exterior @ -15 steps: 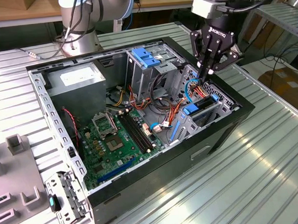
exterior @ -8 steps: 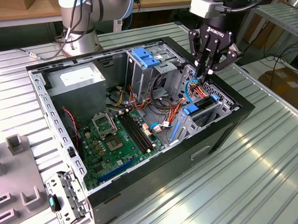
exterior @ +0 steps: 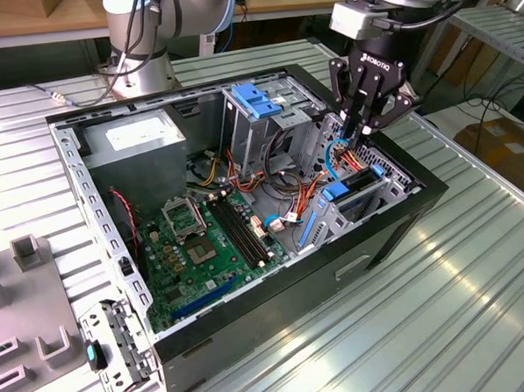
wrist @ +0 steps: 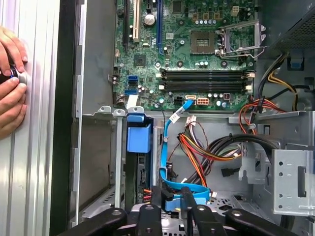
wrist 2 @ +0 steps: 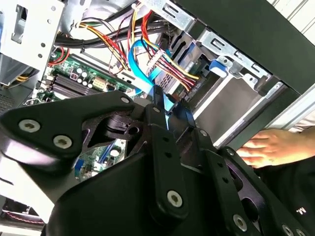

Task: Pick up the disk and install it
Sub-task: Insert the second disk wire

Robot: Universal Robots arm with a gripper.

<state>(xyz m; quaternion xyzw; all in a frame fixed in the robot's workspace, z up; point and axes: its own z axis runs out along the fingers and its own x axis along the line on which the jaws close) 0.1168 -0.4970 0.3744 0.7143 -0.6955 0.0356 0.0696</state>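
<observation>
Ribbed metal table [exterior: 479,308], open computer case [exterior: 396,233], claw [exterior: 365,134] part open at blue cable [wrist: 170,147]

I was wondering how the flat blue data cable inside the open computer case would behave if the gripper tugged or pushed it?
Probably floppy: the flat blue data cable curves loosely from the green motherboard down toward the gripper. Likely light, though apt to snag, since coloured wire bundles lie right beside it.
</observation>
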